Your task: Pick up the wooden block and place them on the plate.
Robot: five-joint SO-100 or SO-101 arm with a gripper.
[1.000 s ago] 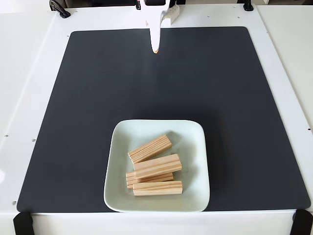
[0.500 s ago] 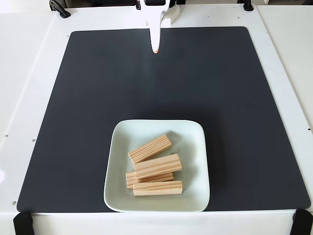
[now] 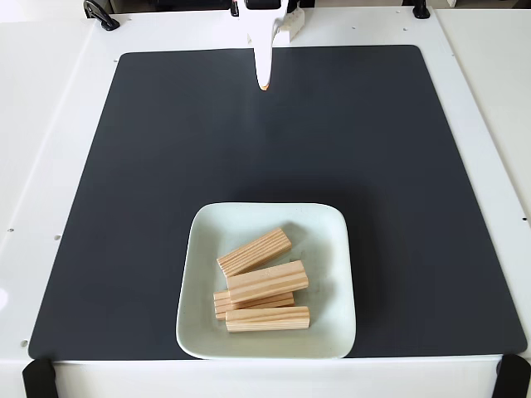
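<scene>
– so, where're the wooden blocks [image 3: 267, 282]?
– all four on the plate [image 3: 332, 249], near edge of the black mat [image 3: 166, 166], partly stacked.
– gripper [image 3: 263, 83]?
– far end, well apart from them, fingers look together.

change: none | pincer [image 3: 263, 83]: same spot | blocks [image 3: 267, 281]: unmoved

A large dark grey mat [image 3: 166, 166] lies flat on the white desk [image 3: 41, 124], covering most of it. Black clamps sit at the desk's near corners, left [image 3: 37, 377] and right [image 3: 513, 376].
</scene>
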